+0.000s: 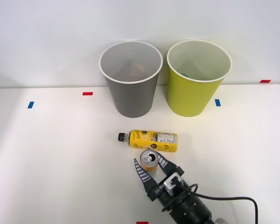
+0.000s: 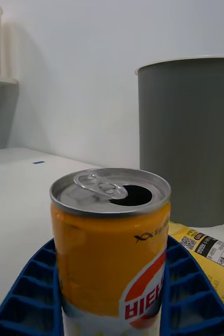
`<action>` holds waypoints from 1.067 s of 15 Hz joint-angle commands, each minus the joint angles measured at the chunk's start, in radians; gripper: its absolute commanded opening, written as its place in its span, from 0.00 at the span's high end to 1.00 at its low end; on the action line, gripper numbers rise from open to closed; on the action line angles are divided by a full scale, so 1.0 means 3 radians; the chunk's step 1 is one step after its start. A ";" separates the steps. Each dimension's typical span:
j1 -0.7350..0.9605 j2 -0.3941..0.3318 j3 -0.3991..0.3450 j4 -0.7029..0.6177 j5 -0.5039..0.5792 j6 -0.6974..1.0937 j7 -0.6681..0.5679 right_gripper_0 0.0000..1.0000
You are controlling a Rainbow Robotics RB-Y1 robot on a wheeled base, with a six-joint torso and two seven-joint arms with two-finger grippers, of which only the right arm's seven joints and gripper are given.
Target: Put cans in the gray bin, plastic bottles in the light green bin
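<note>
The orange can [image 1: 149, 161] stands upright on the white tabletop [image 1: 60, 154], its silver top opened, and I see it sitting between the two blue ribbed fingers [image 1: 141, 173] of my right pincer [image 1: 151, 168]. The fingers are spread apart, one on each side of the can; from the wrist view they flank its lower body [image 2: 112, 252], but I cannot tell whether they touch it. Just beyond the can lies the yellow plastic bottle [image 1: 151, 140] on its side, black cap pointing left. Farther back stand the gray bin [image 1: 130, 88] and, to its right, the light green bin [image 1: 193, 91].
</note>
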 commanded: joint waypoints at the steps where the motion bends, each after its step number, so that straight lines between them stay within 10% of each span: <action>1: -0.0002 0.0002 -0.0014 -0.0003 -0.0044 -0.0004 -0.0019 1.00; 16: 0.0382 -0.0913 -0.0019 -0.1194 -0.0254 -0.0025 -0.0182 1.00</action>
